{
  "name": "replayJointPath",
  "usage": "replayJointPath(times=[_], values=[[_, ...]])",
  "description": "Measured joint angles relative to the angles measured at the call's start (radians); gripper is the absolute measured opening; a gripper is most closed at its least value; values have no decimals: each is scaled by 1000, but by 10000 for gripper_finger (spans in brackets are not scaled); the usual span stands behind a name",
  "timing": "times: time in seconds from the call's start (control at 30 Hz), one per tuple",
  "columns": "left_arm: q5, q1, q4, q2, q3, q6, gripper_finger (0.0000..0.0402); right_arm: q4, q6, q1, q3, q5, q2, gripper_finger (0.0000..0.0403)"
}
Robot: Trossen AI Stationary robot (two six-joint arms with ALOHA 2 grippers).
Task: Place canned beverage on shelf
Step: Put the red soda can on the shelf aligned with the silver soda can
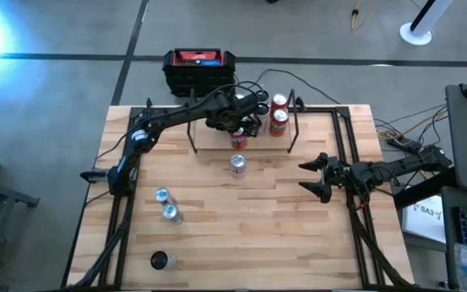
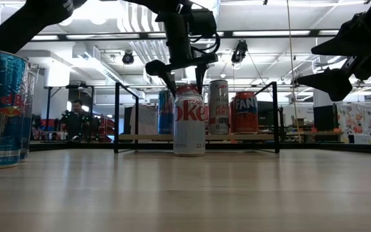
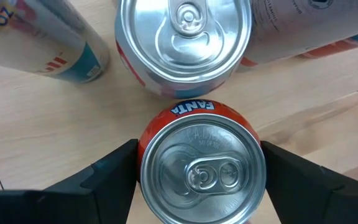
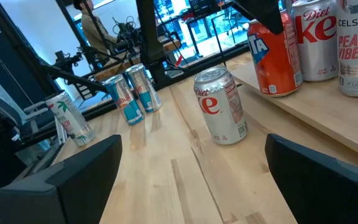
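The left pincer point(image 1: 237, 128) is seen over the shelf point(image 1: 209, 139), its two fingers point(image 3: 114, 171) spread just wider than the orange Fanta can point(image 3: 202, 165) that stands between them. In the left wrist view a finger is seen close on each side of the can, and whether the pads touch the can wall cannot be told. The can is standing upright on the light wood board of the shelf. Just beyond it on the same board a second upright can with a silver top point(image 3: 184, 38) is seen, and two more cans are placed beside that one. In the low view the pincer is held above the row of cans on the shelf, with its fingertips down at the can tops.

In front of the shelf, nearer the middle of the worktop point(image 1: 242, 235), a silver Diet Coke can point(image 1: 237, 165) is standing alone. Farther off toward the left arm's base two blue-and-silver cans point(image 1: 166, 204) are set close together, and a dark-topped can point(image 1: 160, 260) is placed near the front edge. A black box with a red top point(image 1: 199, 66) is seen behind the shelf, off the worktop.

The right pincer point(image 1: 313, 177) is held wide open above the worktop, well apart from the shelf, and nothing is gripped in it.
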Motion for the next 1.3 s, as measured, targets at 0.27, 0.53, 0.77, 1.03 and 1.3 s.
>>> replayJointPath(times=[0.27, 0.53, 0.77, 1.03, 1.3], values=[[3, 0, -33, 5, 27, -8, 293, 0, 0, 0, 0, 0, 0, 380], [3, -1, -34, 5, 31, -23, 333, 0, 0, 0, 0, 0, 0, 380], [2, -5, -35, 4, 31, -28, 343, 0, 0, 0, 0, 0, 0, 380], [-170, -69, -42, -3, 31, -75, 344, 0, 0, 0, 0, 0, 0, 380], [-397, -139, -42, -4, 31, -219, 344, 0, 0, 0, 0, 0, 0, 380]])
